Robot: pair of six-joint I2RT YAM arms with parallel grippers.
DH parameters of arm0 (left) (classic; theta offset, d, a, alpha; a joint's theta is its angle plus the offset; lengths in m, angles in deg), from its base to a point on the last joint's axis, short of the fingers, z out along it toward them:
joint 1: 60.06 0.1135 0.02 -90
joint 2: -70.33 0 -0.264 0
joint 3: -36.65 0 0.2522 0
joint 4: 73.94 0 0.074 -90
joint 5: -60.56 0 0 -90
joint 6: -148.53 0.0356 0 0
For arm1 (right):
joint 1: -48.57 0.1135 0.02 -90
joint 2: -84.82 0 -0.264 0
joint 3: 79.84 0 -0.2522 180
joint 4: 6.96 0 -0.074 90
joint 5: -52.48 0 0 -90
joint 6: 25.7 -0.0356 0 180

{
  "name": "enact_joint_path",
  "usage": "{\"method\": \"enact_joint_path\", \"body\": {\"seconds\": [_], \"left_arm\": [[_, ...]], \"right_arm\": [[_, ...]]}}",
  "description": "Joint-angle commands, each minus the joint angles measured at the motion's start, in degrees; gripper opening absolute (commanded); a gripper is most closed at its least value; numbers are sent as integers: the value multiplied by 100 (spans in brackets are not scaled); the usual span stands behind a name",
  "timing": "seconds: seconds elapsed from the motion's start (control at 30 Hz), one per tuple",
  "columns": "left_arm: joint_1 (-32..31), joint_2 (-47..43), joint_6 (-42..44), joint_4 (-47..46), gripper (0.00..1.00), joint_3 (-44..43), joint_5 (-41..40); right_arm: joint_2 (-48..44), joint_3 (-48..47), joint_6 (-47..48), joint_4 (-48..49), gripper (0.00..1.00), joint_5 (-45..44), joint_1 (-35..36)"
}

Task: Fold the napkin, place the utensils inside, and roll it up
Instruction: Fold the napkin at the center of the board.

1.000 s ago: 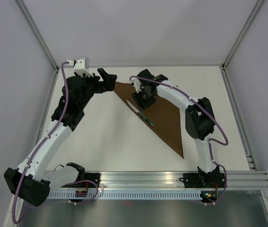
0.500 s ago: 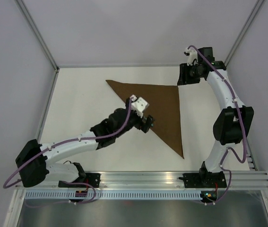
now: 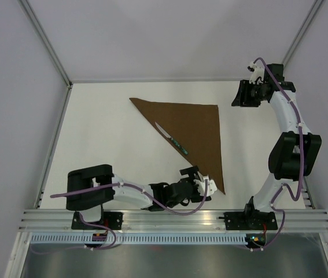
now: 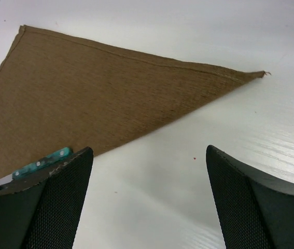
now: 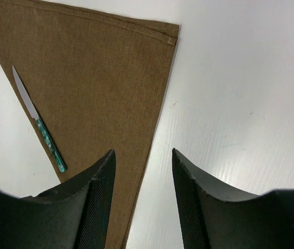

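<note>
The brown napkin (image 3: 195, 130) lies flat as a triangle, one corner at the back left, one at the back right, its tip toward the front. The knife (image 3: 172, 139), silver blade and teal handle, rests along the napkin's slanted left edge. My left gripper (image 3: 197, 176) hovers low just left of the napkin's front tip, open and empty. In the left wrist view the napkin (image 4: 95, 93) lies ahead and the knife handle (image 4: 43, 162) peeks past the left finger. My right gripper (image 3: 240, 95) hangs open beside the back right corner, above the napkin's (image 5: 95, 78) right edge, with the knife (image 5: 39, 124) to its left.
The white table (image 3: 106, 145) is bordered by a raised metal frame (image 3: 175, 217) at the front and rails at the sides. The left arm lies low along the front edge. The right arm stands tall along the right side.
The left arm swept from the back left down to the napkin's front tip. The right arm lifted off the knife and moved to the back right corner. The knife stayed on the napkin.
</note>
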Motion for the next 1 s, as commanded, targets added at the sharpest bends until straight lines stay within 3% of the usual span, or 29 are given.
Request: {"method": "enact_joint_path", "body": {"seconds": [0.0, 0.13, 0.4, 0.57, 0.97], "left_arm": [[-250, 368, 414, -1015, 93, -221, -232], [-505, 991, 713, -1131, 92, -553, -416], [-690, 1361, 608, -841, 83, -1002, -83], [-769, 1537, 441, -569, 69, -1222, 154], [-822, 2082, 546, -727, 67, -1521, 93]], "right_arm": [[-80, -3, -86, 222, 53, 145, 4], [-98, -3, -86, 257, 52, 144, -14], [-89, 6, -262, 283, 51, 162, -14], [-89, 6, -288, 283, 50, 162, -14], [-124, 41, -297, 292, 50, 145, -23]]}}
